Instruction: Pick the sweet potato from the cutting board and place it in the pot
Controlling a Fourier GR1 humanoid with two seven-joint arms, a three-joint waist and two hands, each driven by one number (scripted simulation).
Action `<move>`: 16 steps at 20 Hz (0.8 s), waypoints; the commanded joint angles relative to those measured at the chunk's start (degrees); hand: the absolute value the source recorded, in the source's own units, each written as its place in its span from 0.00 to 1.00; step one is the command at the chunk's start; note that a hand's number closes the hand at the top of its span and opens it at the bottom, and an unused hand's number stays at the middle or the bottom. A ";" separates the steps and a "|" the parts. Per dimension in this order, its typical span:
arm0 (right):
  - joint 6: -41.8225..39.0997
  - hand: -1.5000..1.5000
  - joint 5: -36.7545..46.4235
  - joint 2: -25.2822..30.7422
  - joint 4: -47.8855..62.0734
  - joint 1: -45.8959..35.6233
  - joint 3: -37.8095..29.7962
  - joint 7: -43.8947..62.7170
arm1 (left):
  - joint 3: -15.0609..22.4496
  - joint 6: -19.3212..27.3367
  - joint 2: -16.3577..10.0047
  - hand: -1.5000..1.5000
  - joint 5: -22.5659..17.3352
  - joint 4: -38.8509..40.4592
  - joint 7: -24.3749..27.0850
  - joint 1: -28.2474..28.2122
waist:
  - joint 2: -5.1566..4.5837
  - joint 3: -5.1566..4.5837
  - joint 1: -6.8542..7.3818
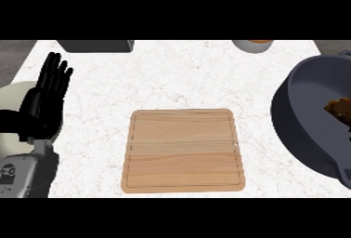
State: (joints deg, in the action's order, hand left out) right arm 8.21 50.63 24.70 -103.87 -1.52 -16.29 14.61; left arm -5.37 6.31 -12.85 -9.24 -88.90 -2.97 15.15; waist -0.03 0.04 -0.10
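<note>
The large dark grey round metal pot is standing on the white marbled table to the right of the cutting board, its right side running past the view's edge. Inside it, the brown-orange lumpy sweet potato is lying against the far right of the pot's hollow, partly cut off by the edge and well apart from the board.

The pale rectangular wooden cutting board is lying flat in the middle of the table, its right rim just beside the pot's wall but not touching it. Beyond the board, at the far left, a dark grey box-shaped thing is sitting at the table's back edge. Beyond the board to the right, a small pale round cup with something orange in it is showing only in part.

Left of the board, the left robot hand is resting above the table's left edge, black fingers straight, close together and pointing away, holding nothing and touching nothing. Its grey forearm is coming in from the lower left corner.
</note>
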 commanded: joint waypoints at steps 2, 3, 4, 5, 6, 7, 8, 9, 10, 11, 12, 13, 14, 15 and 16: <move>4.69 1.00 -1.82 2.41 16.12 -5.11 -3.77 -9.57 | -0.78 -0.18 -0.61 0.50 0.45 1.10 -1.76 2.02 | -0.08 -0.01 0.31; 4.98 1.00 -0.21 0.69 15.80 -5.24 -1.94 -9.04 | 0.28 -0.45 0.81 0.50 0.73 -3.07 -0.26 -2.26 | 0.01 -0.03 0.38; 6.68 1.00 -0.74 2.04 23.65 -10.08 -2.67 -10.73 | 0.67 1.19 0.93 0.50 1.63 0.81 -2.22 3.49 | -0.18 0.01 0.58; 6.82 1.00 -4.13 3.47 23.95 -7.17 -5.91 -14.81 | 1.45 2.29 2.11 0.50 2.85 -0.61 -1.46 1.36 | -0.05 0.00 0.26; 9.20 1.00 -0.13 1.32 25.35 -7.94 -3.38 -13.53 | 0.19 0.15 1.79 0.50 1.61 1.13 1.18 -0.51 | -0.05 -0.02 0.32; 9.32 1.00 -1.22 2.03 29.78 -10.64 -3.90 -14.79 | 0.97 0.68 2.70 0.50 1.59 1.37 0.17 1.46 | -0.09 -0.02 0.39; 7.57 1.00 -2.70 3.95 30.84 -9.15 -5.45 -16.40 | -0.33 -0.62 0.32 0.50 0.57 -3.02 -2.17 -0.93 | -0.01 -0.01 0.48; 9.53 1.00 0.19 2.89 36.13 -12.49 -3.61 -15.51 | 0.15 -0.77 1.29 0.50 0.23 -2.07 -1.47 -0.64 | -0.12 0.00 0.78; 9.57 1.00 1.49 2.54 37.89 -11.02 -2.58 -16.17 | 0.53 -0.54 1.64 0.50 0.69 -1.45 -0.81 -0.30 | -0.18 0.01 0.83; 3.26 1.00 -4.07 6.16 39.84 -12.76 -5.66 -17.05 | -0.13 0.46 0.87 0.50 0.95 -2.24 -2.74 0.95 | -0.14 0.02 0.76; 1.45 1.00 -6.53 4.54 40.76 -14.17 -5.91 -16.07 | 0.61 -0.34 1.61 0.50 0.89 -1.78 -1.09 0.08 | -0.16 0.01 0.80; 0.20 1.00 -8.17 3.51 43.14 -15.67 -6.54 -15.11 | 1.30 -0.58 1.75 0.50 1.56 -2.36 -0.20 -1.95 | -0.22 0.04 1.28; -0.38 0.00 -10.04 2.39 44.80 -16.33 -6.79 -16.43 | 1.67 0.14 2.52 0.50 2.03 -1.20 0.00 -0.61 | -0.27 0.05 1.02; -2.52 0.00 -9.87 3.56 47.25 -18.91 -6.03 -16.73 | 0.53 0.16 1.81 0.50 1.46 0.39 -0.96 2.40 | -0.31 0.03 0.91; -2.76 0.00 -9.95 4.78 49.91 -19.21 -6.24 -19.10 | 0.97 1.84 2.18 0.50 2.47 -1.69 -2.66 2.15 | -0.21 0.04 0.94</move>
State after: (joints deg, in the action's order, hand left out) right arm 8.97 43.71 28.68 -62.47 -16.55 -21.85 -1.69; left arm -4.58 6.66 -11.07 -7.69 -90.11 -4.17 15.80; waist -0.10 -0.22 0.64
